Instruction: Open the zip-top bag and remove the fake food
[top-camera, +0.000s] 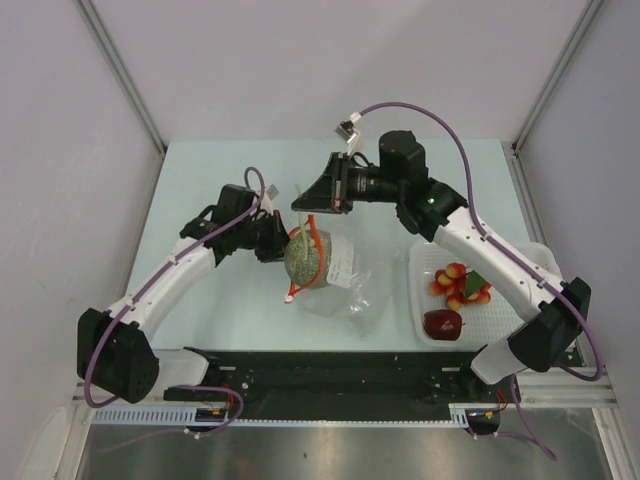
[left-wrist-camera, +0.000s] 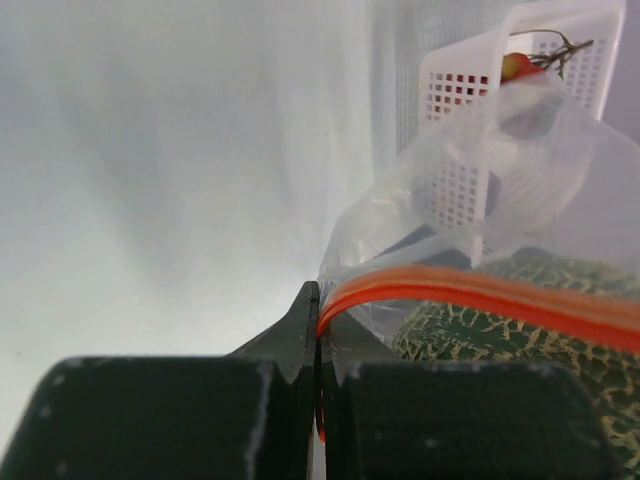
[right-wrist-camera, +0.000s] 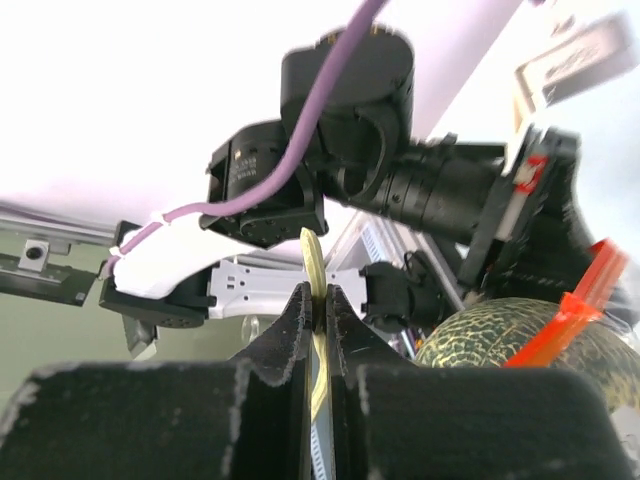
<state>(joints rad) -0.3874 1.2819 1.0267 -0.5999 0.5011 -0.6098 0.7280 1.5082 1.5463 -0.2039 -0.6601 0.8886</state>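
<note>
The clear zip-top bag (top-camera: 345, 285) lies mid-table with its red-orange zip strip (top-camera: 318, 245) looped round a round pale-green netted piece of fake food (top-camera: 303, 260) sitting in its mouth. My left gripper (top-camera: 283, 240) is shut on the strip (left-wrist-camera: 480, 290), with the green piece (left-wrist-camera: 500, 335) just to its right. Above the green piece my right gripper (top-camera: 318, 207) is shut on a thin pale-yellow stalk (right-wrist-camera: 312, 250); the netted piece (right-wrist-camera: 490, 335) shows beside it. A dark red apple (top-camera: 443, 323) and a red-and-yellow cluster (top-camera: 460, 283) lie in the basket.
A white mesh basket (top-camera: 540, 255) stands at the right of the table, under my right arm, and shows behind the bag as a white mesh basket (left-wrist-camera: 460, 90) in the left wrist view. The cell's walls close in the back and sides.
</note>
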